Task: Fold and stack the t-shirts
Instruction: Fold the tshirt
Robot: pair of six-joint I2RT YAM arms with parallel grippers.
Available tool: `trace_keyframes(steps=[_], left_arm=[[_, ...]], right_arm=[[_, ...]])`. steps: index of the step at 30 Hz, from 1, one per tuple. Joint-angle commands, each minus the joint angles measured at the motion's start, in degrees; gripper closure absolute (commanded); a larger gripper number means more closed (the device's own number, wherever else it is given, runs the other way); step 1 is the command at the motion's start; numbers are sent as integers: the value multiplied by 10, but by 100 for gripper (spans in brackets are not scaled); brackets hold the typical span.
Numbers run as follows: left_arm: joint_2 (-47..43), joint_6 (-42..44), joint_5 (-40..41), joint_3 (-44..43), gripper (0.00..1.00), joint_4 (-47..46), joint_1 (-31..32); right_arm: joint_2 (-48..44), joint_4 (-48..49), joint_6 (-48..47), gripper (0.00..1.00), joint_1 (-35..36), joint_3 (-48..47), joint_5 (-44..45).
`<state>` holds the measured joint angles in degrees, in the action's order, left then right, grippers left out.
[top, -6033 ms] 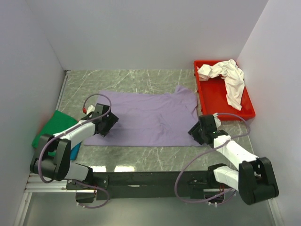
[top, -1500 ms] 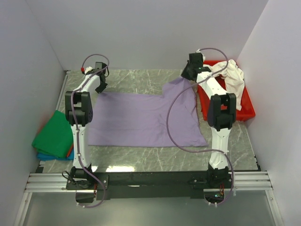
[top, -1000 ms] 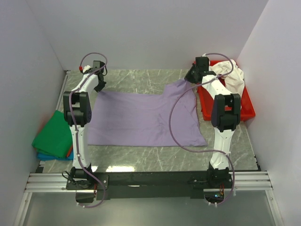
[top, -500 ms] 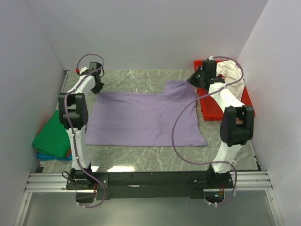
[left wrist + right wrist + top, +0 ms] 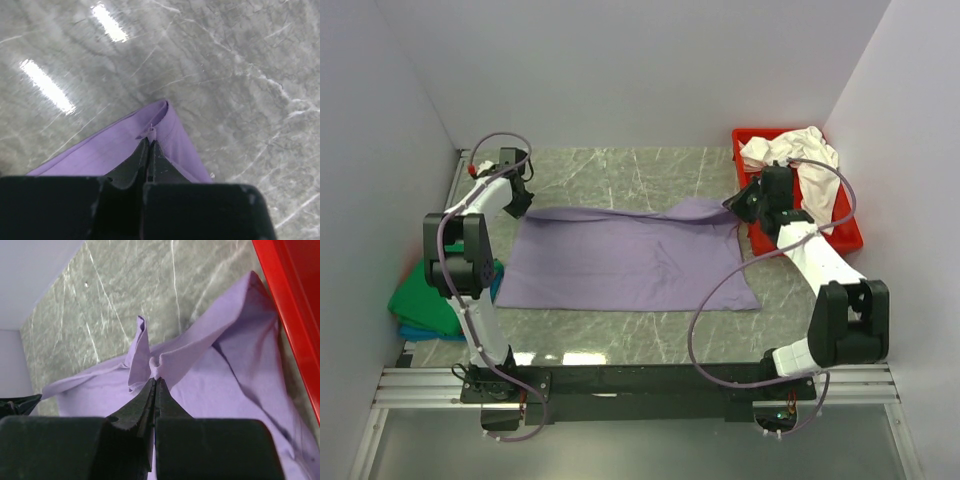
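A lavender-purple t-shirt (image 5: pixel 620 260) lies spread across the middle of the table, its far edge lifted off the surface. My left gripper (image 5: pixel 519 203) is shut on the far left corner of that shirt (image 5: pixel 152 131). My right gripper (image 5: pixel 735 205) is shut on the shirt's far right part (image 5: pixel 156 365), where the cloth bunches at the fingertips. A green t-shirt (image 5: pixel 425 295) sits folded at the left wall on a blue one (image 5: pixel 420 331). A creamy white t-shirt (image 5: pixel 810 170) lies crumpled in the red tray (image 5: pixel 790 225).
The red tray stands at the back right, close to my right arm; its rim (image 5: pixel 295 305) runs along the purple cloth. Walls close in the table on the left, back and right. A black rail (image 5: pixel 640 380) crosses the near edge.
Both grippers have come toward the near side with the shirt's far edge, drawing it over the cloth. The sleeve bulge at the back right still sticks up beside my right gripper.
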<state>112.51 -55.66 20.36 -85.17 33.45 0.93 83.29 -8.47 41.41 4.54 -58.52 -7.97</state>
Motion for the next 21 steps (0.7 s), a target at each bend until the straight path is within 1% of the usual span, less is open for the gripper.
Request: trace_keyframes(steps=[1, 10, 21], left_arm=[[-63, -19, 4, 32, 100, -24, -4], [-113, -38, 10, 88, 100, -25, -8], [-164, -56, 21, 148, 99, -41, -8]], right_arm=[[-55, 24, 18, 100, -4, 38, 15], [-152, 21, 26, 100, -3, 132, 6], [-243, -11, 24, 100, -15, 198, -8]])
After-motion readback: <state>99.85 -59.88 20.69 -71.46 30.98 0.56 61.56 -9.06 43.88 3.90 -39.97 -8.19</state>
